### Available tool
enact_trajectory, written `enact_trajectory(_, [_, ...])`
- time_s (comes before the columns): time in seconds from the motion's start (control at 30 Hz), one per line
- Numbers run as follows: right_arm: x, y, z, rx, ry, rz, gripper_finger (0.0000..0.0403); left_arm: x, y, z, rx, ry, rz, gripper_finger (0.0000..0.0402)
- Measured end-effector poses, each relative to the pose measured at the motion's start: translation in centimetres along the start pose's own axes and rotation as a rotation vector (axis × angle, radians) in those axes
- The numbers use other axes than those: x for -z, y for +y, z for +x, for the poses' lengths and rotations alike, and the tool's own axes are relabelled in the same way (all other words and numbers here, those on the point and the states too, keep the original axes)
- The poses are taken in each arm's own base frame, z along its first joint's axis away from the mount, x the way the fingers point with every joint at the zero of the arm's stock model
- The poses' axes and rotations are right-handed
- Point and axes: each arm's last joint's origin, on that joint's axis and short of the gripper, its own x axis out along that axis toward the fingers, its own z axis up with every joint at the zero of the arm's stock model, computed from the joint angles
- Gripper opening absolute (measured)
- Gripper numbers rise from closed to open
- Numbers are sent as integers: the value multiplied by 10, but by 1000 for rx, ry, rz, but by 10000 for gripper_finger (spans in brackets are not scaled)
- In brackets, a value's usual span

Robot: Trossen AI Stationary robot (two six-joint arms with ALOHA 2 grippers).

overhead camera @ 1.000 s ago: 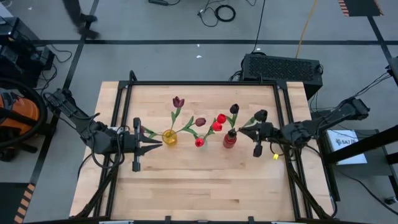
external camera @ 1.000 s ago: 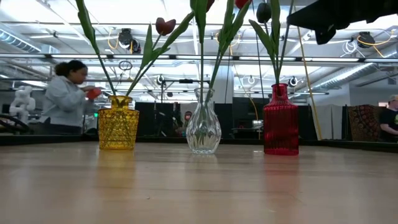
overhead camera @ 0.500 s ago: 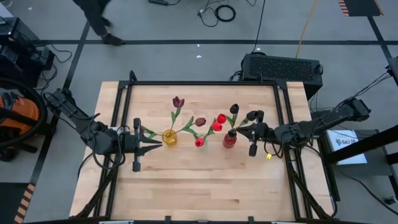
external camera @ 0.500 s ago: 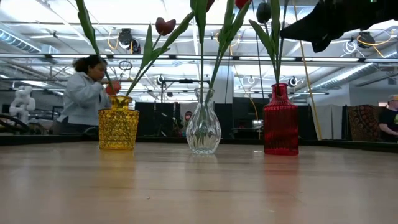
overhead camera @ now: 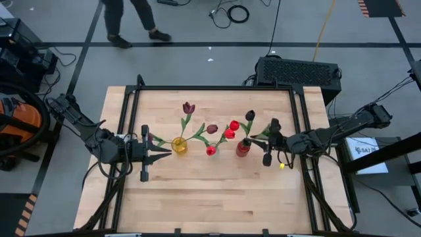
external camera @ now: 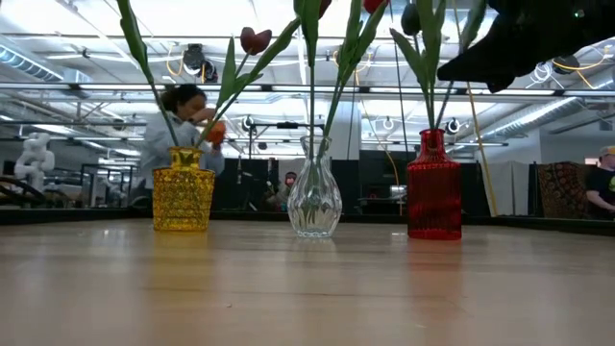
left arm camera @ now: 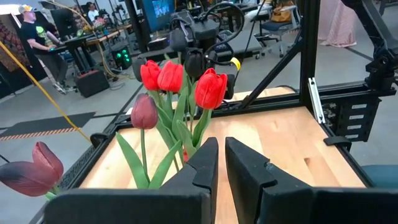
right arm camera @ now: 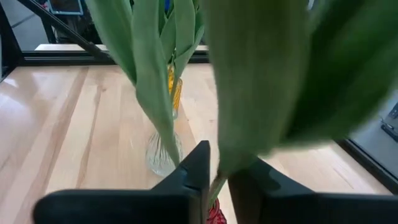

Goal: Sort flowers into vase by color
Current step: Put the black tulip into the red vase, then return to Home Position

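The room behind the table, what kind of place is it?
Probably a robotics lab or workshop: a wooden table inside a black metal frame, cables on the grey floor, exposed ceiling pipes with strip lights, and a person at a workbench beyond.

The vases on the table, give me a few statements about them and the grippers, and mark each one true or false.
1. Three vases stand in a row: yellow vase, clear vase, red vase. True.
2. The clear vase is empty. False: it holds stems with red tulips.
3. The right gripper is at the red vase with a stem between its fingers. True.
4. The left gripper holds a tulip. False: it holds nothing and sits beside the yellow vase.
5. The red vase has tipped over. False: it stands upright.
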Motion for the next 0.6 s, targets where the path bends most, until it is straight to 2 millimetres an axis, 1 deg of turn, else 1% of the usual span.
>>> enact_trajectory(0.23, [0, 0, 0, 0, 4, 8, 95, 0, 0, 0, 0, 0, -2, 38])
enact_trajectory(0.47, [10, -1, -2, -32, 102, 26, 146, 2, 0, 0, 0, 13, 3, 38])
enact_trajectory(0.6, [11, -3, -6, -70, 129, 24, 176, 5, 0, 0, -1, 40, -26, 38])
